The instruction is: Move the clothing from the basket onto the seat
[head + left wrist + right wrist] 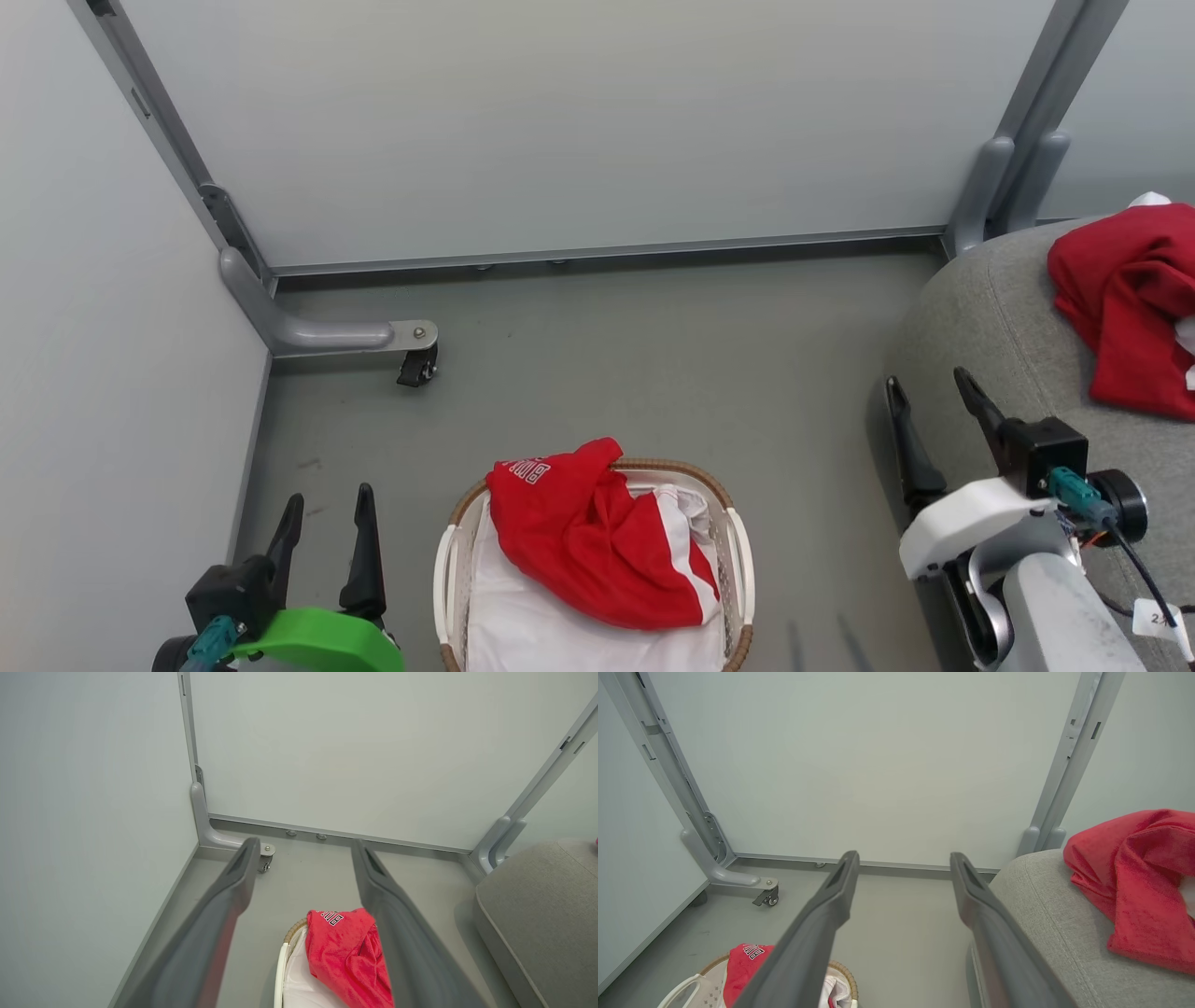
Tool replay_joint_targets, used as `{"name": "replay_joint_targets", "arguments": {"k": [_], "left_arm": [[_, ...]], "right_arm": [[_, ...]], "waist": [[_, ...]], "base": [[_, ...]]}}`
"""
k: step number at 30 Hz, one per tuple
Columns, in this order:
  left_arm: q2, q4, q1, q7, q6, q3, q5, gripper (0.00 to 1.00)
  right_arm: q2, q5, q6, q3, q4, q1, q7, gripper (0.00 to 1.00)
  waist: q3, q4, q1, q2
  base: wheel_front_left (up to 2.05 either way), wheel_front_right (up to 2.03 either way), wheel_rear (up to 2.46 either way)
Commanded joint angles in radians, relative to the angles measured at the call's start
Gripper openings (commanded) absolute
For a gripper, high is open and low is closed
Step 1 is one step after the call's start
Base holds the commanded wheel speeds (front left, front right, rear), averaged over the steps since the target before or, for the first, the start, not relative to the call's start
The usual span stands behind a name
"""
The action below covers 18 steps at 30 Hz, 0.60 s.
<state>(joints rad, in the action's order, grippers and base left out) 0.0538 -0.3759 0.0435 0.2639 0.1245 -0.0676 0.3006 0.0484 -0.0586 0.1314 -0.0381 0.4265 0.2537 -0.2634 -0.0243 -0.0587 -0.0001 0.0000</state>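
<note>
- Your left gripper (330,495) sits at the lower left of the head view. Its fingers are spread wide with nothing between them.
- It hangs over the floor (653,355), just left of the basket (739,551), and touches neither.
- Your right gripper (928,379) is at the right, fingers likewise spread and empty. Its tips lie against the rounded left edge of the seat (980,317) in that view. You cannot tell from here whether they touch the fabric.
- One red garment (588,541) lies in the basket, heaped on the white liner (523,616). Its top fold, with white lettering, drapes over the far woven rim. A white stripe runs down its right side.
- The other garment (1130,299) lies crumpled on the seat at the right edge of the head view, well apart from the basket. A bit of white shows at its top and at its right side.
- The basket stands upright on the floor, left of the seat, with a strip of bare floor between them.
- In the left wrist view the red garment (345,952) shows low between the two fingers, partly behind the right one.
- In the right wrist view the other garment (1134,882) rests on the seat to the right of the fingers, clear of them. The basket (840,968) is at the lower left, partly behind the left finger.
- A caster (417,366) on a grey frame leg stands on the floor at the far left, well apart from the basket.
</note>
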Motion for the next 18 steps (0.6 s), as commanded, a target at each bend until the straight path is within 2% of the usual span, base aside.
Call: {"name": "replay_joint_targets", "arguments": {"k": [1,18], "left_arm": [[-0.001,0.000,-0.018,0.001,0.005,0.005,-0.003,1.00],[-0.003,-0.007,-0.043,0.001,0.007,-0.001,0.001,1.00]], "right_arm": [[0.004,-0.015,-0.001,0.010,-0.005,-0.024,-0.002,1.00],[0.004,-0.093,-0.001,0.049,-0.021,-0.114,-0.002,1.00]], "waist": [[0.006,-0.002,0.0001,0.0000],[0.028,0.001,0.0001,0.0000]], "base": [[0.00,0.00,0.00],[0.00,0.00,0.00]]}}
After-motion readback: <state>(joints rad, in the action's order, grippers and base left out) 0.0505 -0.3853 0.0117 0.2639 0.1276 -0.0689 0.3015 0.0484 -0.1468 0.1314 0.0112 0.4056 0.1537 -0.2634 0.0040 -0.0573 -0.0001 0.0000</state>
